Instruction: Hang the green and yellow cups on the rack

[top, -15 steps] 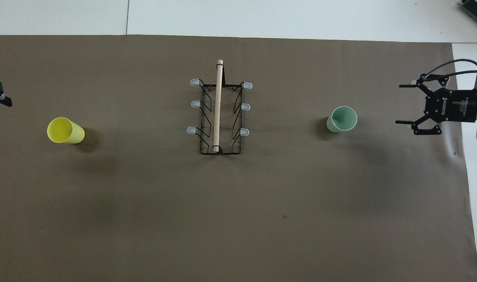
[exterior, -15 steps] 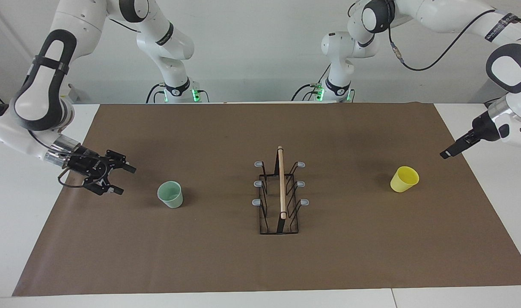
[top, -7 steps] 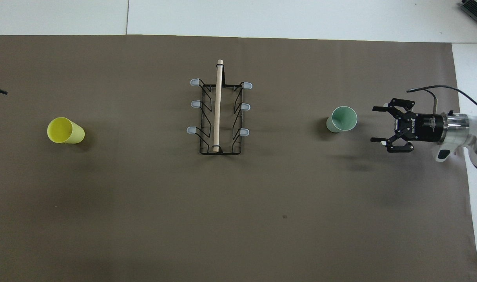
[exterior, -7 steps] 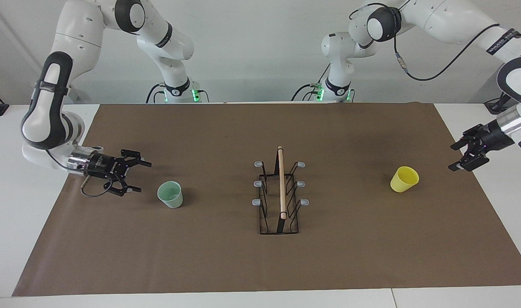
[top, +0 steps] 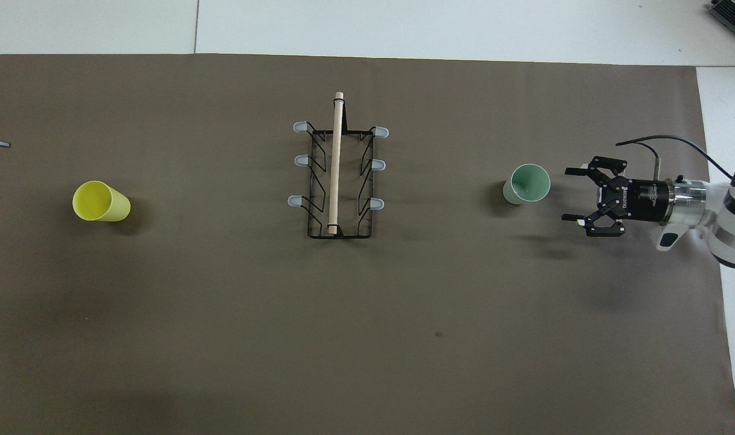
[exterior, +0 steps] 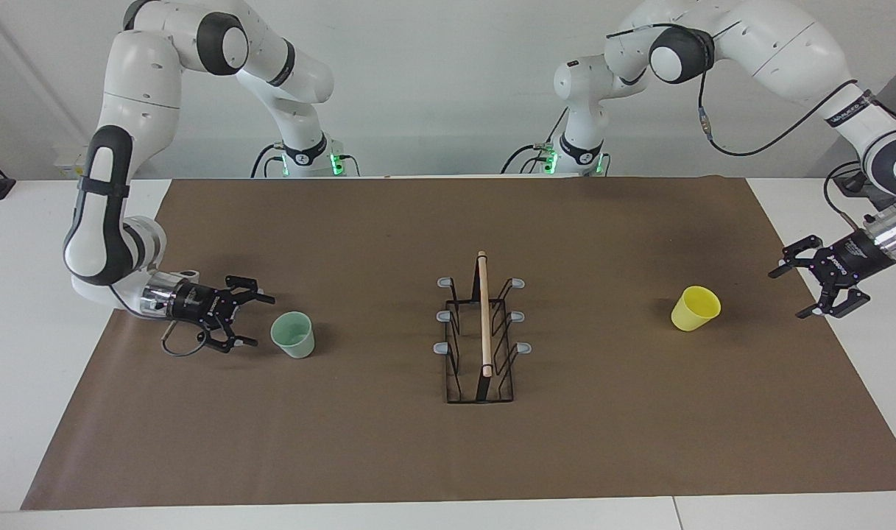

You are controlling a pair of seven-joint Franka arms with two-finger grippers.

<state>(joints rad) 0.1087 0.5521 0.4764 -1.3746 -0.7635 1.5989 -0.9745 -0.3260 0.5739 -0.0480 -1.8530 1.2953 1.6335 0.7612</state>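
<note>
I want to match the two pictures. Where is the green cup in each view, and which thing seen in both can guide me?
Facing view: the green cup stands upright in the left half of the picture, just beside the right tool, which is open.
Overhead view: the same green cup is in the right half, at mid height.
Shared landmark: the rack at the middle of the mat, between the green cup and the yellow cup.
</note>
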